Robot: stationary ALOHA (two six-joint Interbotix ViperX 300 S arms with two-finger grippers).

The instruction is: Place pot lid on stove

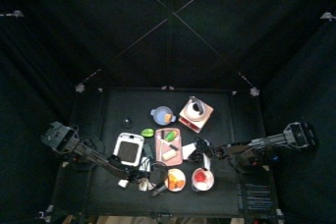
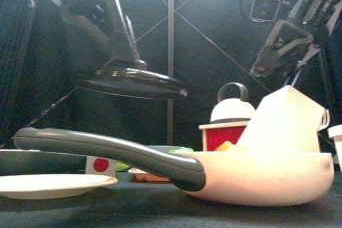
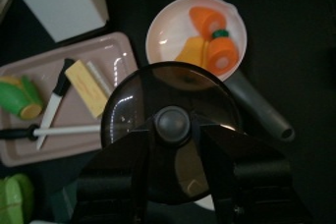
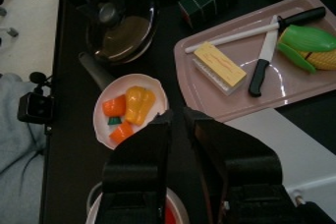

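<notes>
One glass pot lid (image 3: 168,130), stiff, slick and breakable, hangs in the left gripper (image 3: 164,174), best pinched by its knob (image 3: 171,122).

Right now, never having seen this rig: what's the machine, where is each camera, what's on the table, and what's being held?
Two black robot arms, each ending in a two-jaw gripper, work at a small black table. One camera looks down at a slant, one sits level at the table's front edge, and one rides on each wrist. The left gripper holds a dark pot lid in the air. The right gripper hangs idle over a pan of orange and yellow food. Beside the pan, a pink tray carries a knife.
</notes>
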